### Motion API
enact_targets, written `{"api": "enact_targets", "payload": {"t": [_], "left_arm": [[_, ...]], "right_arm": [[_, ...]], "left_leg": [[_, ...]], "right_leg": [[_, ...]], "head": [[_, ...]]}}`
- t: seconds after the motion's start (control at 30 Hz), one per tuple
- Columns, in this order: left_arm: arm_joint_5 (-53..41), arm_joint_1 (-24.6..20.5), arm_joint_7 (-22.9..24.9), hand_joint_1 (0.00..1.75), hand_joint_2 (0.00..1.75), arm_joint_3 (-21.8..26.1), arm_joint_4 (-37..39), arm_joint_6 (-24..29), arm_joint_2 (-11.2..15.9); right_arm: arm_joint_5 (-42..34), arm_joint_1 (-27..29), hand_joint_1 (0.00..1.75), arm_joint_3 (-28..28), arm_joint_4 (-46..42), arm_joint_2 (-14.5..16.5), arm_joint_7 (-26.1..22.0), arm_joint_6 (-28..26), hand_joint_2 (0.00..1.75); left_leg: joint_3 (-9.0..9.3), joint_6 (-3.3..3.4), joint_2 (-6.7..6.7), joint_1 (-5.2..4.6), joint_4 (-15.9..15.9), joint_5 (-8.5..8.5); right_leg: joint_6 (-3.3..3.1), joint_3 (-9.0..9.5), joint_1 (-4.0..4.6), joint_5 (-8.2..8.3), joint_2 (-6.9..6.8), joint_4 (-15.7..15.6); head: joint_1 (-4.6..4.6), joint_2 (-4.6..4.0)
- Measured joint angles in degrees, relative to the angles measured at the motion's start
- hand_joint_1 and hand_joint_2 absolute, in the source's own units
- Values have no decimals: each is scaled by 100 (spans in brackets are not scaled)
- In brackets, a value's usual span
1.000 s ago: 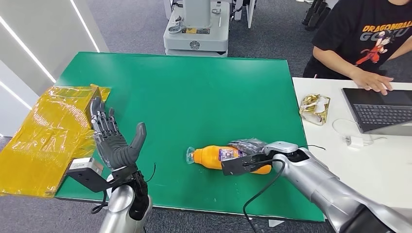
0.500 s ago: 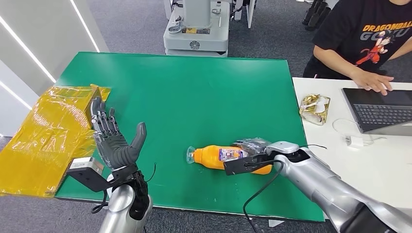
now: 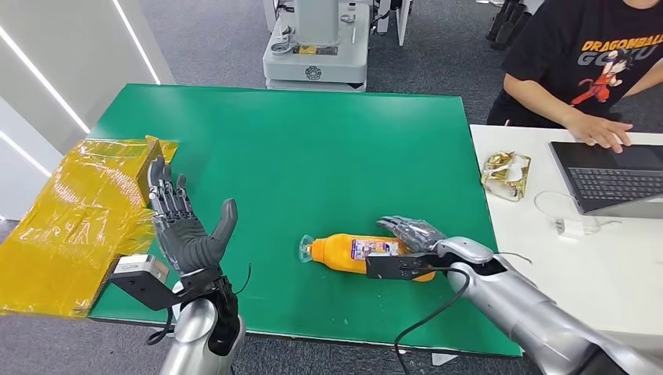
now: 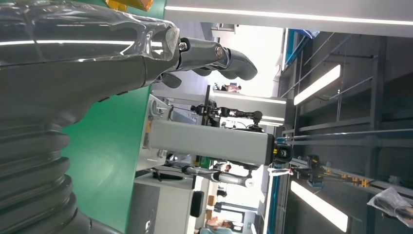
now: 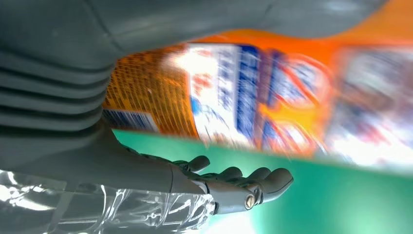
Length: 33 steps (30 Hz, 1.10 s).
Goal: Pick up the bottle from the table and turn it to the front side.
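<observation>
While the bottle (image 3: 356,251) lies at lower centre, our right hand (image 3: 410,233) spreads unclosed beside it; left hand (image 3: 186,226) open. A glancing touch could roll it away.

— What lay off the green mat?

— Crinkled yellow plastic sheeting (image 3: 74,215) hung over its left edge. To the right, a white desk (image 3: 625,273) bore a foil snack wrapper (image 3: 507,173), a laptop (image 3: 614,176) and a white charger (image 3: 575,227).

— Anyone there?

— A person in a black T-shirt (image 3: 582,58), one hand by the laptop.
</observation>
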Motion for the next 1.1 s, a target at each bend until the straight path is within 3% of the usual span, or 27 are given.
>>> {"api": "enact_targets", "payload": {"t": [0.17,0.4,0.53,0.7,1.1], "left_arm": [[-27,15,1,0,175,0,0,64,-2],[-45,14,1,0,175,0,0,116,-2],[-52,15,0,0,175,0,0,149,-2],[-60,40,1,0,175,0,-5,175,-2],[-91,93,1,0,175,0,-49,177,1]], "right_arm": [[-283,383,0,-606,-356,108,-233,-938,0],[-423,619,0,-1237,-639,250,-823,-1459,0],[-528,668,0,-1412,-644,306,-972,-1299,175],[-670,667,0,-1547,-608,344,-984,-960,175],[-517,699,0,-1590,-586,385,-985,-960,175]], "left_leg": [[-1,0,0,0,-1,0],[-2,0,0,-1,-1,0],[-2,0,0,-1,0,0],[-2,0,-1,-1,0,0],[-2,0,-1,-1,-1,0]], "right_leg": [[0,-1,1,0,0,1],[0,-1,0,0,-1,0],[0,0,-1,0,-1,0],[0,0,0,0,-2,0],[0,0,0,0,-2,0]], "head": [[-1,0],[-1,0],[1,0],[0,0],[-1,0]]}}
